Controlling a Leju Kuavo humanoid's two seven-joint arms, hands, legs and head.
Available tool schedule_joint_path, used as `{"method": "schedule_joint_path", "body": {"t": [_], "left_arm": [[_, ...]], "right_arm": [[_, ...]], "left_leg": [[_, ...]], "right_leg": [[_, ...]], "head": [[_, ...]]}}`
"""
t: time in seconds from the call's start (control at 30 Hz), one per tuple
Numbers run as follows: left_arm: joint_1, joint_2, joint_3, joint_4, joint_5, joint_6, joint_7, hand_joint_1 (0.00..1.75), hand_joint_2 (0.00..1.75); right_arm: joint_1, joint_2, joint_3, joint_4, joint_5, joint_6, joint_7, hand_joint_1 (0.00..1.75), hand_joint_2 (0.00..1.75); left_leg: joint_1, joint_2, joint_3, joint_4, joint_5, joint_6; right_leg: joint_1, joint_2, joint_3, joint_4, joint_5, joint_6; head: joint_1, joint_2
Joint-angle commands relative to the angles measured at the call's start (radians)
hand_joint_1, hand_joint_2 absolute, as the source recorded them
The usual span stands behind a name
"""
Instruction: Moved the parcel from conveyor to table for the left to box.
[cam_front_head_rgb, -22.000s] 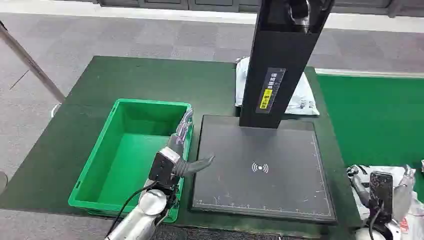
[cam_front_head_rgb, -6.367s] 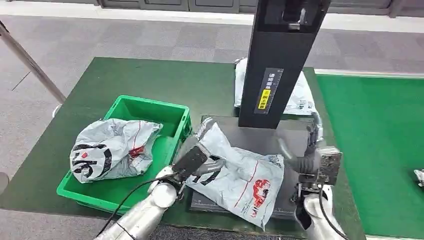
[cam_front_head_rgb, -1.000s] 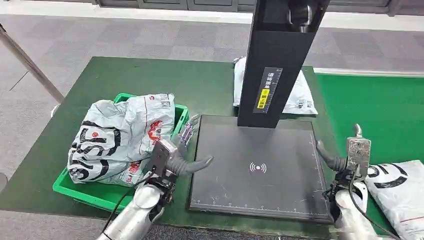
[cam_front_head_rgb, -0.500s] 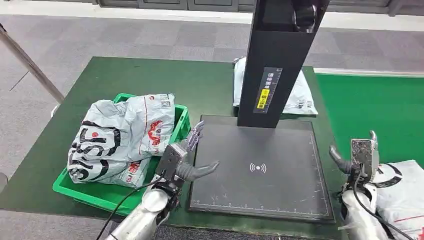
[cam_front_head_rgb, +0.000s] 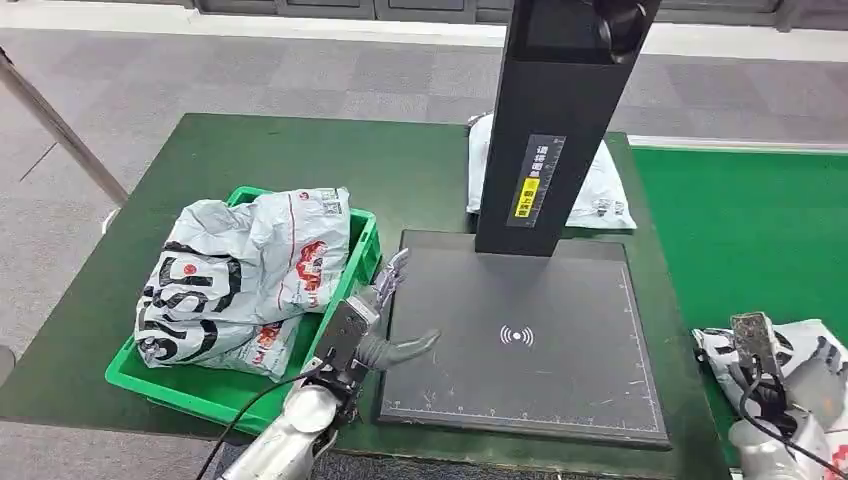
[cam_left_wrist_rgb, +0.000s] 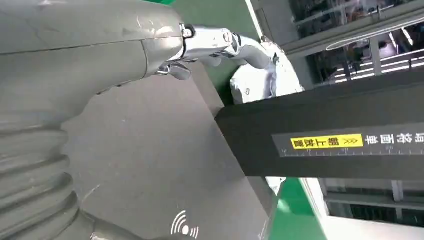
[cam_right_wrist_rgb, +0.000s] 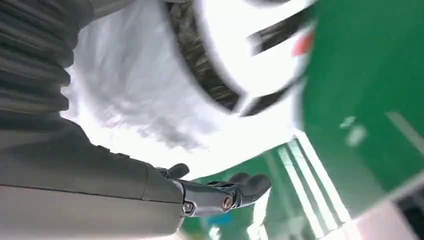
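The right hand (cam_front_head_rgb: 800, 385) is lying on a crumpled white plastic parcel (cam_front_head_rgb: 790, 350) on the green conveyor belt (cam_front_head_rgb: 760, 240); whether its fingers are gripping cannot be told. The left hand (cam_front_head_rgb: 375, 325) is hovering with fingers spread over the black scanner plate (cam_front_head_rgb: 530, 340), beside the green plastic box (cam_front_head_rgb: 345, 215) holding two grey-white mailer bags (cam_front_head_rgb: 240, 270) on the dark green bench (cam_front_head_rgb: 300, 155).

I see dark green felt-topped table (cam_front_head_rgb: 250, 160). Green plastic crate (cam_front_head_rgb: 190, 385) sits at near left corner, beside flat black scanner pad (cam_front_head_rgb: 560, 300) along near edge. White plastic mailer bag (cam_front_head_rgb: 600, 195) lies at far right edge. Bright green conveyor belt (cam_front_head_rgb: 750, 230) adjoins right edge, carrying white printed parcel (cam_front_head_rgb: 790, 345).
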Motion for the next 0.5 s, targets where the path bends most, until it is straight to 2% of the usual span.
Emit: {"method": "schedule_joint_path", "body": {"t": [0.03, 0.17, 0.23, 0.5], "left_arm": [[0.004, 0.029, 0.046, -0.001, -0.017, -0.015, 0.014, 0.00, 1.75], [-0.004, 0.032, 0.044, 0.002, -0.020, -0.031, 0.016, 0.00, 1.75], [-0.010, 0.032, 0.041, 0.004, -0.020, -0.039, 0.017, 0.00, 1.75], [-0.013, 0.031, 0.041, 0.004, -0.020, -0.039, 0.020, 0.00, 1.75]], "right_arm": [[0.008, -0.014, -0.140, 0.136, 0.178, 0.118, 0.148, 0.00, 1.75], [0.041, -0.022, -0.167, 0.123, 0.299, 0.260, 0.254, 0.00, 1.75], [0.051, -0.023, -0.192, 0.123, 0.322, 0.337, 0.269, 0.00, 1.75], [0.050, -0.023, -0.201, 0.122, 0.332, 0.350, 0.268, 0.00, 1.75]], "left_leg": [[0.001, 0.000, 0.003, -0.003, 0.000, -0.001], [0.001, 0.000, 0.004, -0.003, 0.000, -0.001], [0.001, -0.003, 0.002, -0.001, 0.000, 0.000], [0.002, -0.007, 0.004, 0.000, 0.000, 0.002]], "right_leg": [[0.001, -0.002, 0.004, -0.003, 0.000, -0.001], [0.001, -0.002, 0.005, -0.004, 0.000, -0.001], [0.001, -0.003, 0.003, -0.002, -0.001, 0.000], [0.002, -0.006, 0.009, -0.004, -0.002, 0.003]], "head": [[0.000, 0.000], [0.000, 0.000], [0.000, 0.000], [0.000, 0.000]]}}
